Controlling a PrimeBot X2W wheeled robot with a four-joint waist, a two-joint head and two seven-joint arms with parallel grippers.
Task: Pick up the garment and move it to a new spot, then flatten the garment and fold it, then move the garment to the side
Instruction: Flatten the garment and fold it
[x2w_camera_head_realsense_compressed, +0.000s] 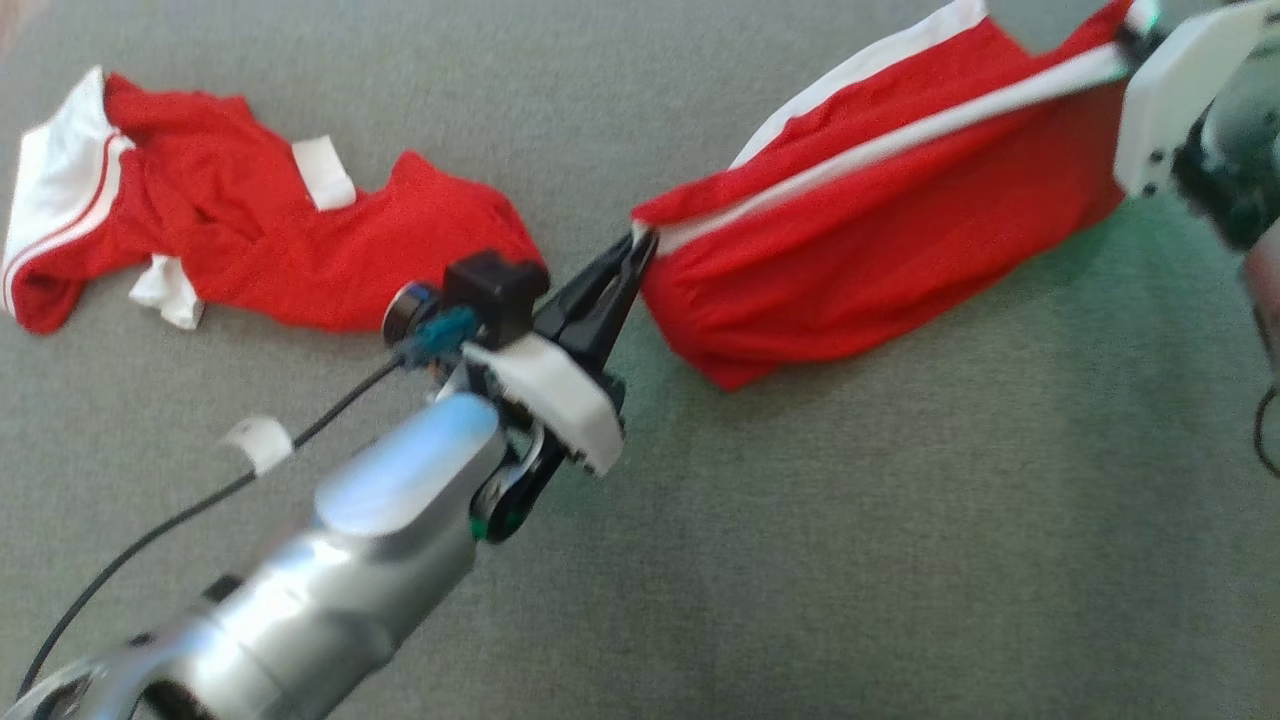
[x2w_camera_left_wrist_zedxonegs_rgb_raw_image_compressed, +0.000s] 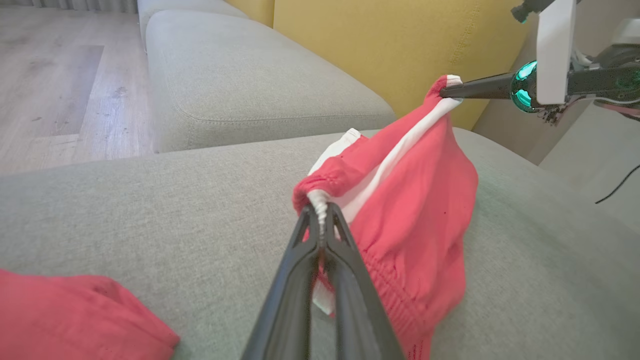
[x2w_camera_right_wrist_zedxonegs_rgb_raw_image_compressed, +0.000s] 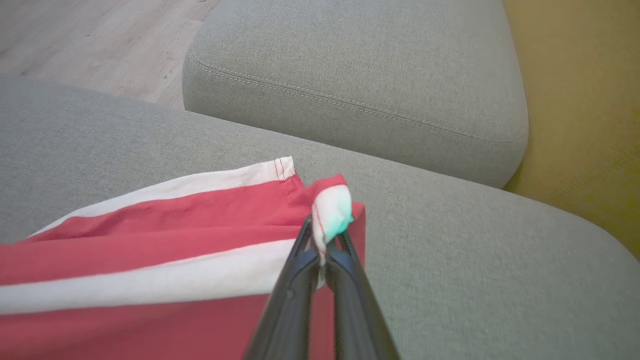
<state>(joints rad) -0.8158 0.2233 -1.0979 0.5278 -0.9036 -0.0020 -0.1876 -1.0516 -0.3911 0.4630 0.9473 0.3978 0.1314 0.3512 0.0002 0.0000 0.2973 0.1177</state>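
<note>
The garment (x2w_camera_head_realsense_compressed: 880, 230) is a pair of red shorts with a white side stripe, stretched between my two grippers above the grey sofa cushion (x2w_camera_head_realsense_compressed: 900, 560). My left gripper (x2w_camera_head_realsense_compressed: 640, 245) is shut on the gathered waistband corner (x2w_camera_left_wrist_zedxonegs_rgb_raw_image_compressed: 320, 200). Far right and higher, my right gripper (x2w_camera_head_realsense_compressed: 1135, 40) is shut on the leg hem corner (x2w_camera_right_wrist_zedxonegs_rgb_raw_image_compressed: 330, 210). The cloth sags below the taut white stripe, and its lower edge touches the cushion. In the left wrist view the right gripper (x2w_camera_left_wrist_zedxonegs_rgb_raw_image_compressed: 445, 91) pinches the raised far corner.
A second red and white garment (x2w_camera_head_realsense_compressed: 250, 230) lies crumpled on the cushion at the left, close behind my left wrist. A black cable (x2w_camera_head_realsense_compressed: 180, 520) trails along my left forearm. Another grey cushion (x2w_camera_right_wrist_zedxonegs_rgb_raw_image_compressed: 360, 80), a yellow backrest (x2w_camera_left_wrist_zedxonegs_rgb_raw_image_compressed: 400, 50) and wooden floor (x2w_camera_left_wrist_zedxonegs_rgb_raw_image_compressed: 60, 75) lie beyond.
</note>
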